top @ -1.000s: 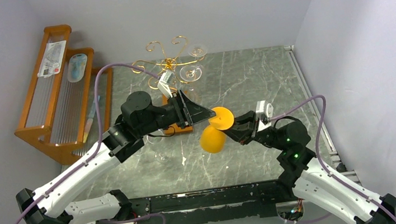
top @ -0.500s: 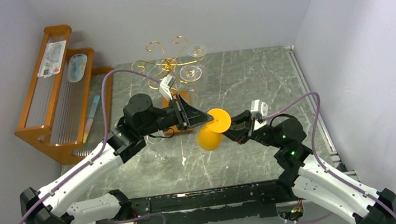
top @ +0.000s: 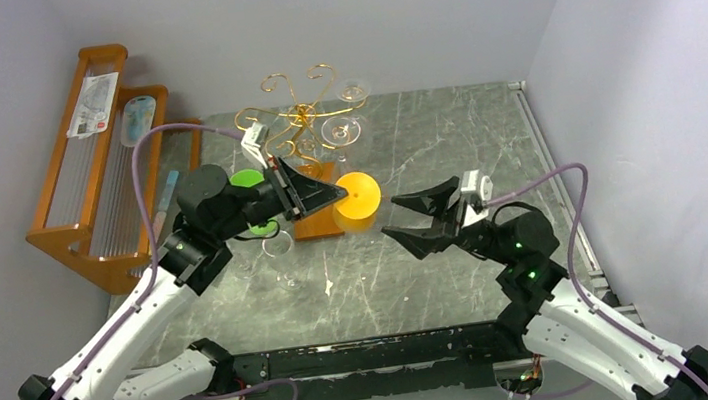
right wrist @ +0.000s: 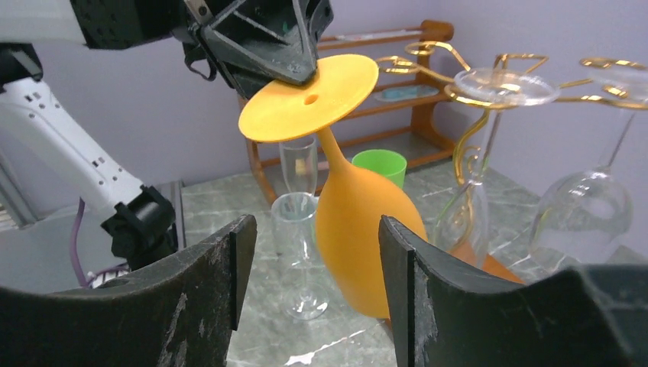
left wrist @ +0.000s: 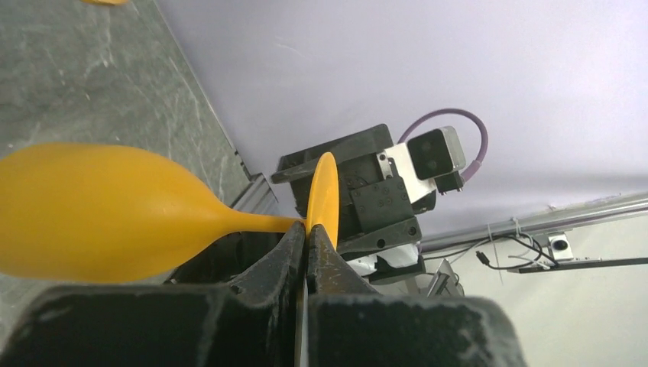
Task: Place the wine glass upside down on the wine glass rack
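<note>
Your left hand (top: 340,193) is narrowed down onto the rim of the foot disc of the orange wine glass (top: 358,202). The left wrist view shows the fingertips (left wrist: 290,243) nearly together, with the thin disc between them. The glass is in the air, foot up and bowl down, stem tilted, not on any arm of the rack. It hangs close beside the wine glass rack (top: 301,115), on the right of the rack's flat orange-brown base (top: 313,227) in the top view. Your right hand (top: 392,218) is spread wide and holds nothing. It sits to the right of the glass, apart from it. In its own wrist view the orange bowl shows between the two fingers (right wrist: 206,306), with no contact. Two clear glasses (top: 343,129) hang bowl-down from the gold arms on the rack's right side. A green cup (top: 247,179) is by your left wrist. A clear flute (right wrist: 298,164) and another clear glass (right wrist: 294,222) stand on the grey marbled surface (top: 444,139) near the cup. The stepped wooden shelf (top: 96,179) is far left against the wall.
</note>
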